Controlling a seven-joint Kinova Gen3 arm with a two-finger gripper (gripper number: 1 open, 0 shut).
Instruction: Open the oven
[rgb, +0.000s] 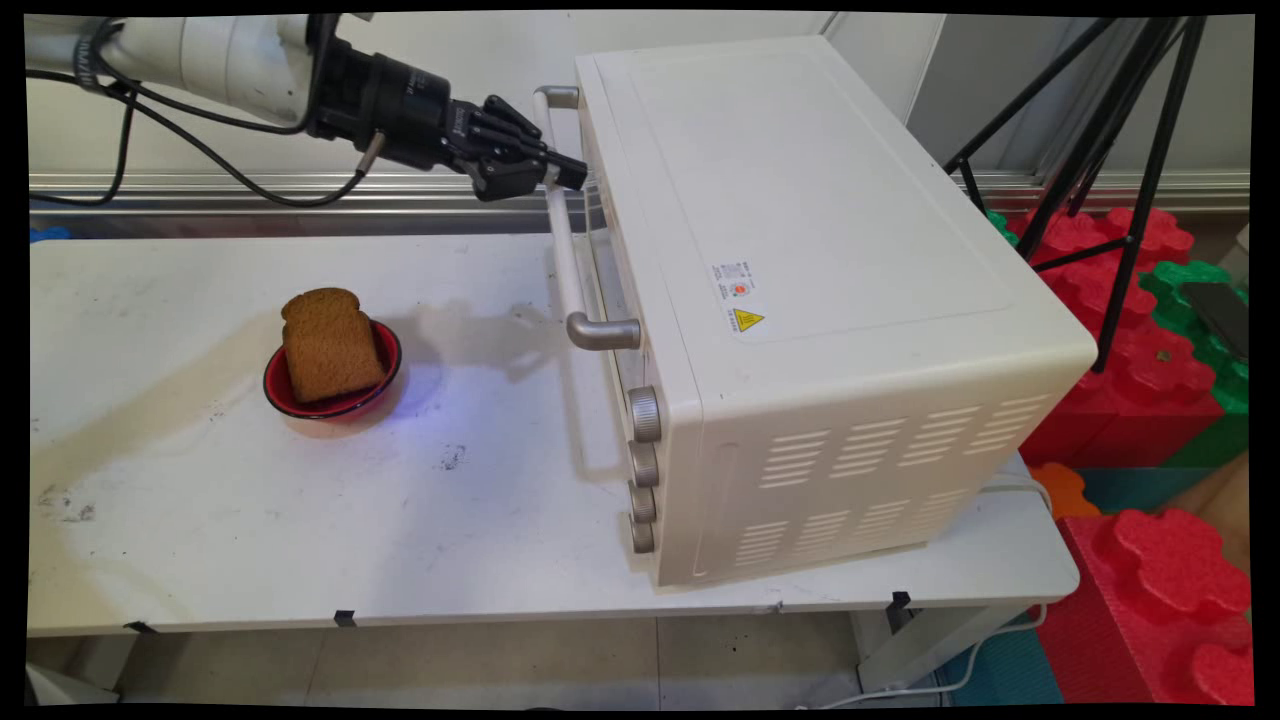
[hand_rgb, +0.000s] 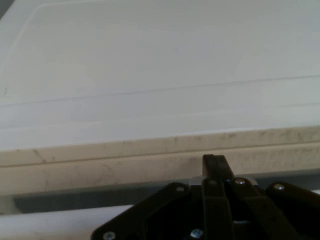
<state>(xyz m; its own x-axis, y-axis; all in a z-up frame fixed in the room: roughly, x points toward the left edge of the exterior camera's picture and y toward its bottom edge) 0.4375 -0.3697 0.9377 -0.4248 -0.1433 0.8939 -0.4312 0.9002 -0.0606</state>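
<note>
My black gripper (rgb: 574, 172) is up at the front of a cream toaster oven (rgb: 800, 250), at the upper part of its long door handle (rgb: 562, 250). The fingers are pressed together and reach past the handle bar towards the door's top edge. In the hand view the joined fingertips (hand_rgb: 215, 161) sit against the oven's front edge (hand_rgb: 125, 160), while the pale handle bar (hand_rgb: 50, 222) runs along the bottom under the linkage. Whether the fingers touch the bar is not clear. The oven door looks closed.
A slice of brown bread (rgb: 330, 345) leans in a red bowl (rgb: 388, 372) on the white table (rgb: 300, 520), left of the oven. Several knobs (rgb: 645, 413) line the oven's front. A black tripod (rgb: 1130, 150) and red and green foam blocks (rgb: 1150, 580) stand to the right.
</note>
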